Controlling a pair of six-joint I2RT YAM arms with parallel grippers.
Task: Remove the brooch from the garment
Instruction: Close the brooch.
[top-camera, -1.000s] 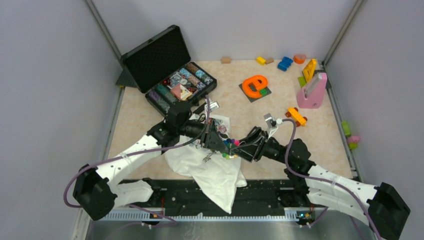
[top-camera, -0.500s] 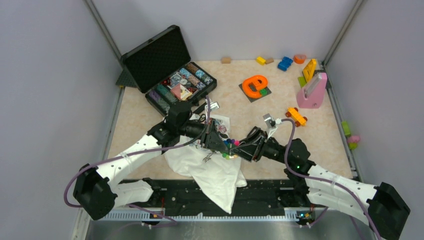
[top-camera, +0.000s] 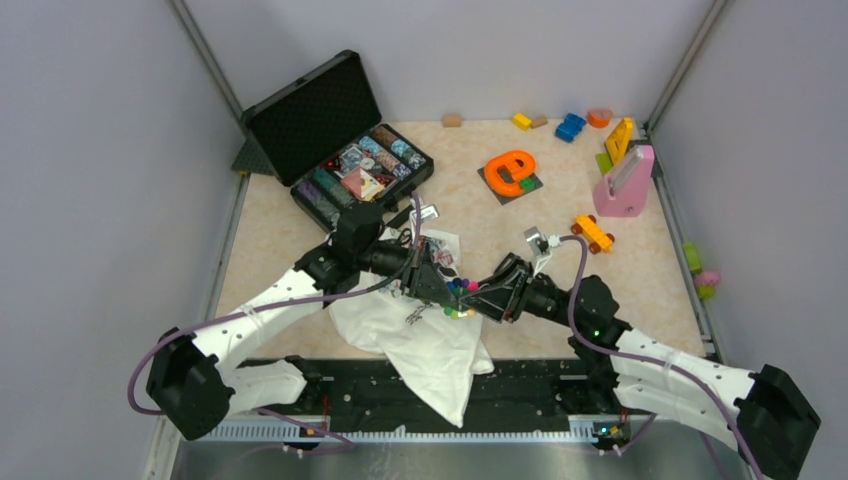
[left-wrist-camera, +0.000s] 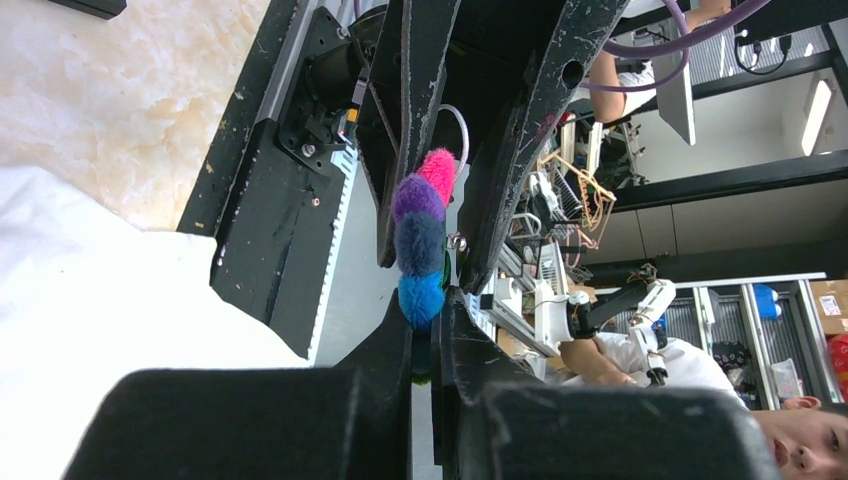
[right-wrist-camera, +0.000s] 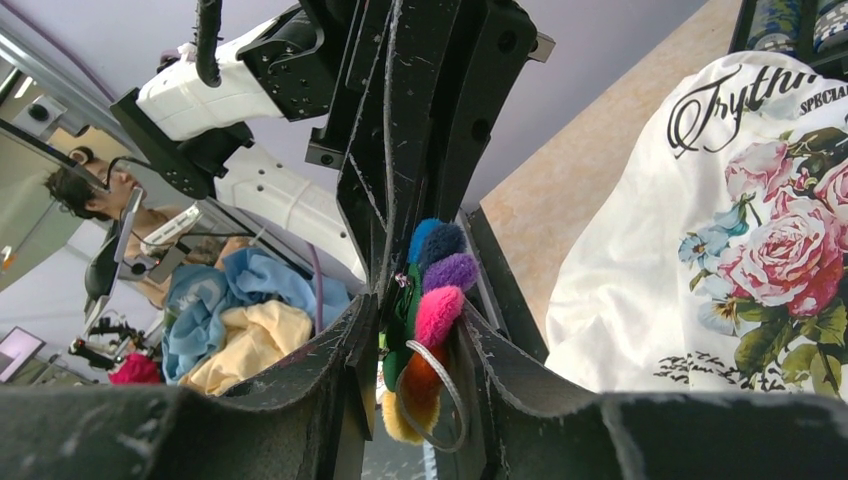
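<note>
The brooch (top-camera: 462, 292), a small flower of fuzzy blue, purple, pink, orange, yellow and green petals, hangs in the air between both grippers. My left gripper (top-camera: 446, 288) is shut on its blue and green end (left-wrist-camera: 420, 295). From the other side, my right gripper (right-wrist-camera: 420, 320) is closing its jaws on the pink, orange and green petals (right-wrist-camera: 438, 300). The garment (top-camera: 430, 345), white with a rose print and script lettering (right-wrist-camera: 770, 240), lies under the grippers and hangs over the table's near edge. In both wrist views the brooch shows apart from the cloth (left-wrist-camera: 90, 300).
An open black case (top-camera: 350, 170) of chips stands at the back left. An orange letter "e" (top-camera: 510, 170), an orange toy car (top-camera: 593, 232), a pink stand (top-camera: 625, 182) and small coloured blocks (top-camera: 570, 126) lie at the back right.
The right gripper's jaws have narrowed onto the brooch and the arm has barely moved. The left gripper has kept its hold and stayed in place.
</note>
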